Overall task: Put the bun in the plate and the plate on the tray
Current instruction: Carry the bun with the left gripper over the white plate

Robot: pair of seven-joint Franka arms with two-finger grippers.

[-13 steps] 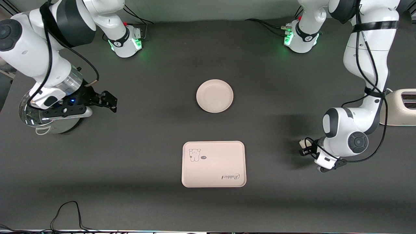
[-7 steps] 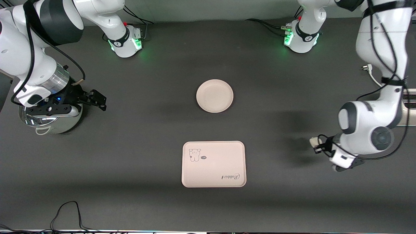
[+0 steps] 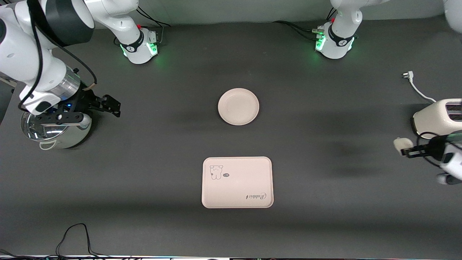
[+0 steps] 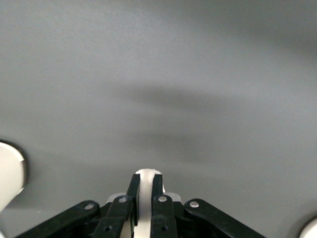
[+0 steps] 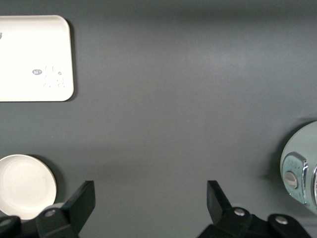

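The small white bun (image 3: 401, 144) is pinched in my left gripper (image 3: 405, 151), held above the dark table beside the toaster at the left arm's end. In the left wrist view the fingers (image 4: 132, 187) are shut on the bun (image 4: 147, 174). The round cream plate (image 3: 238, 106) lies empty at the table's middle. The rectangular tray (image 3: 237, 182) with the animal drawing lies nearer the front camera than the plate. My right gripper (image 3: 112, 104) is open and empty beside the metal pot. The right wrist view shows the plate (image 5: 25, 186) and the tray (image 5: 34, 57).
A cream toaster (image 3: 438, 117) stands at the left arm's end, its white cable and plug (image 3: 411, 81) trailing toward the bases. A metal pot (image 3: 54, 131) stands at the right arm's end under the right wrist. A black cable (image 3: 72, 234) lies at the front edge.
My left arm has swung with the bun toward its own end of the table, up beside the toaster. My right gripper has shifted slightly near the pot.
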